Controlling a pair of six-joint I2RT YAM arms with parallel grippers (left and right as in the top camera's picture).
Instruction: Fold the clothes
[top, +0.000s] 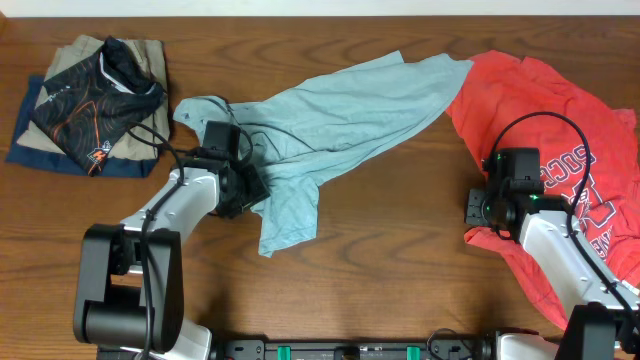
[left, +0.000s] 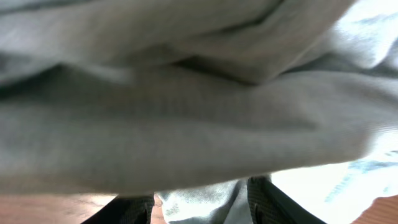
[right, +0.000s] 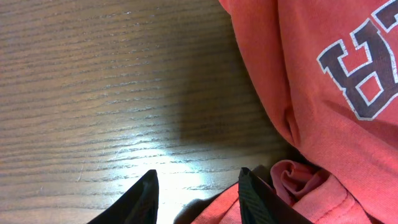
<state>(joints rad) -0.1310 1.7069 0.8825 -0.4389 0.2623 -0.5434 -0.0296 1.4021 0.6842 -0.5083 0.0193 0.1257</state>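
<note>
From overhead I see the light blue shirt (top: 345, 105) spread in a long diagonal across the middle of the worktop (top: 380, 270). It runs from a bunched end at the left centre up to the upper right, where its far end meets the red shirt (top: 560, 100). One flap of the blue shirt hangs down toward the lower middle of the frame.

My left tool (top: 243, 190) sits at the bunched left part of that shirt, right against the cloth. In the left wrist view the pale blue fabric fills nearly the whole frame. The two dark fingers (left: 134, 213) show only at the bottom edge, standing apart with a fold of the shirt lying in the gap between them. I cannot tell whether they press on it.

The red shirt, with dark block lettering, lies crumpled along the right side of the frame. My right tool (top: 476, 206) is at its left edge. In the right wrist view its jaws are part open over bare wood. The red cloth sits just beside the finger nearer the right edge of the frame, and an edge of it reaches between the jaws.

A folded pile of clothes (top: 95, 105) rests in the upper left corner, well apart from both arms.
</note>
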